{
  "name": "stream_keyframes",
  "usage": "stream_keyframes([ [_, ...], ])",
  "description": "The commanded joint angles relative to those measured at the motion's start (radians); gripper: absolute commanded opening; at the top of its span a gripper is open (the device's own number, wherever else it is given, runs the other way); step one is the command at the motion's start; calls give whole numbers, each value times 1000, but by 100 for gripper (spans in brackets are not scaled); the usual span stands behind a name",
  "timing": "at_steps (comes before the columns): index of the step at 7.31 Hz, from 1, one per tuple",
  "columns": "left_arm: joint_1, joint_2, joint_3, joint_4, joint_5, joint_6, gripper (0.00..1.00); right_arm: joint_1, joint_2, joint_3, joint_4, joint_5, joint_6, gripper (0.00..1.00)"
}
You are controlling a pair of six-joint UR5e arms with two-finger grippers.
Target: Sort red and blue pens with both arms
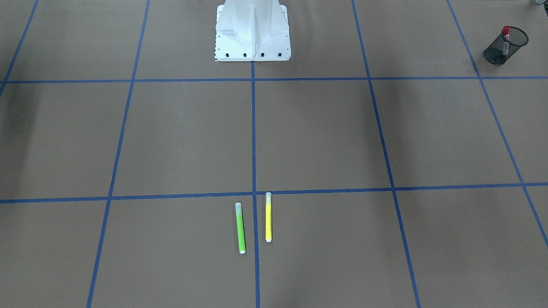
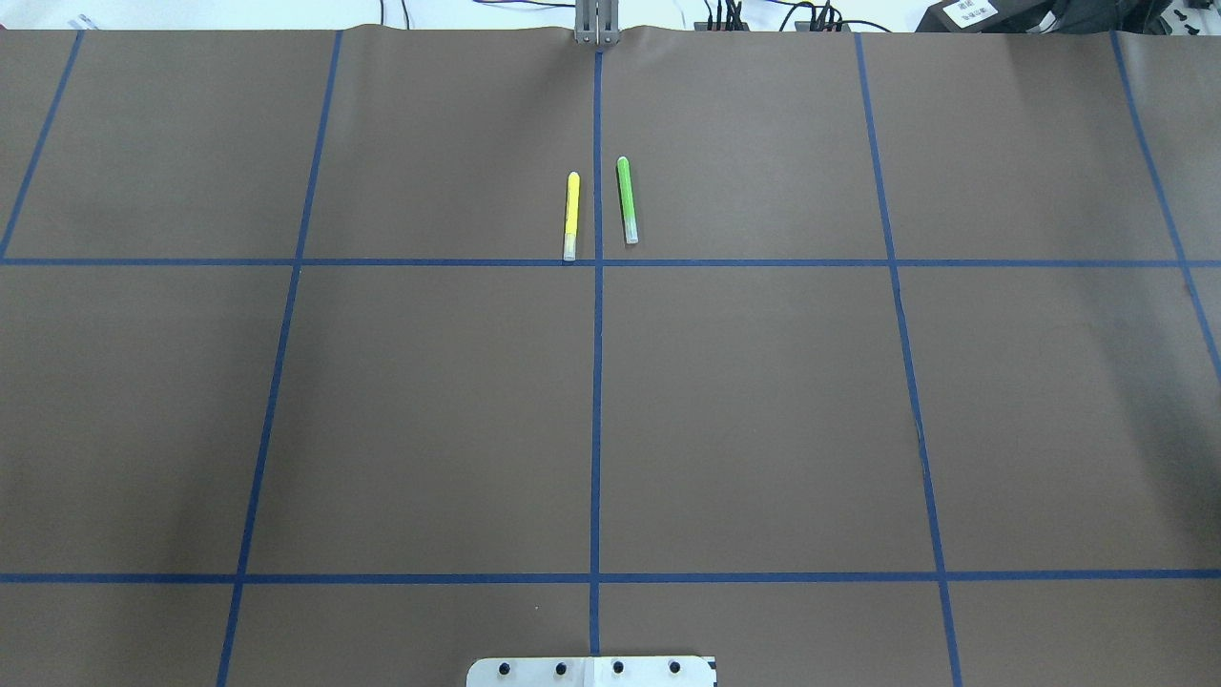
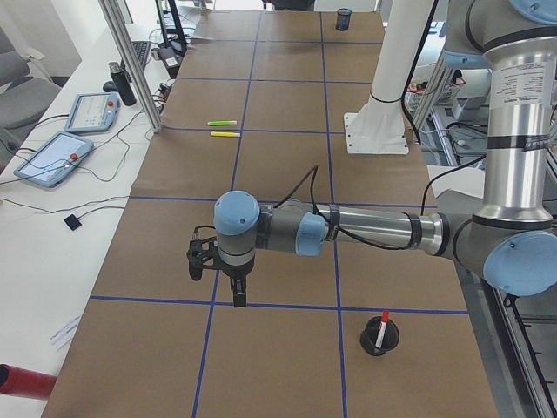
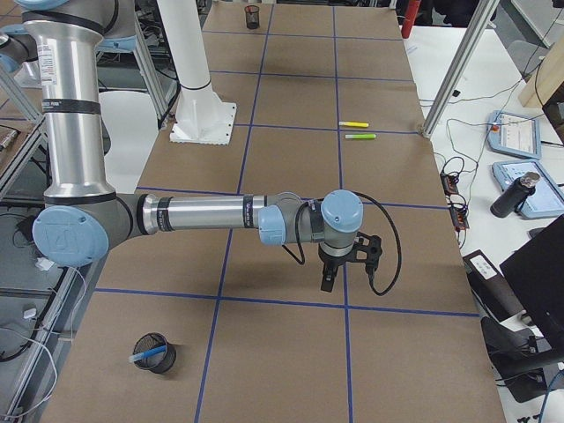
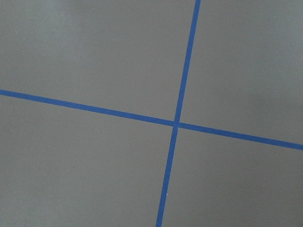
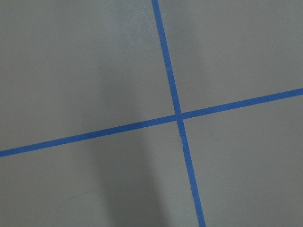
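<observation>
Mesh cup on the robot's left [image 3: 392,341]: black, upright on the brown tabletop [image 2: 763,429] in the row of squares level with the base; the red pen [image 3: 384,320] stands in it, red cap up.
Mesh cup on the robot's right [image 4: 166,363]: same kind of cup at the opposite end of that row; the blue pen [image 4: 148,356] lies slanted inside it.
Left tool [image 3: 238,296]: hangs fingers-down over a blue tape line, apart from its cup, with nothing visible in it. It shows only from the side, but it is open.
Right tool [image 4: 328,280]: the same pose over a tape line at its own end; again the fingers stand open.
Wrist views: only bare paper and a tape crossing, with no pen and no fingers.
Green marker [image 1: 240,229] and yellow marker [image 1: 268,218]: far side of the tabletop, lying parallel on either side of the centre tape line; not part of the sort.
Progress: by my reading the sorting is complete, each pen in its own cup and no red or blue pen on the tabletop. At most, parking the arms is left.
</observation>
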Motion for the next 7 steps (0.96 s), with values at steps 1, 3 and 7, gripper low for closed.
stream_keyframes([
  [1,2,19,3,-11,1,-4,100,0,-1,23,-41,9,-2,100],
  [3,0,16,0,-8,1,-7,100,0,-3,20,-41,8,-3,100],
  [7,2,15,0,-9,1,-6,100,0,-14,12,-30,5,-15,100],
])
